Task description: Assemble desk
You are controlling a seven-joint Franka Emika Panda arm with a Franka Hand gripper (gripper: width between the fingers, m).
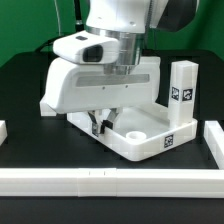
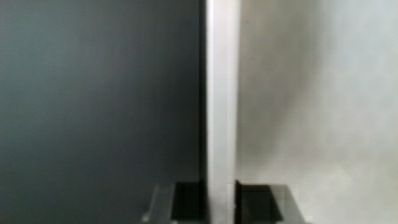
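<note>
The desk top is a large white tray with a raised rim and a black-and-white tag at its near right corner; it lies on the black table in the middle of the exterior view. My gripper reaches down onto its near left side, and the white hand hides much of the top. In the wrist view my gripper is shut on the thin white rim of the desk top, with a dark finger on each side of it. A white square tagged leg stands upright at the top's right end.
Long white border rails run along the front, the exterior view's right and left of the black table. A green wall stands behind.
</note>
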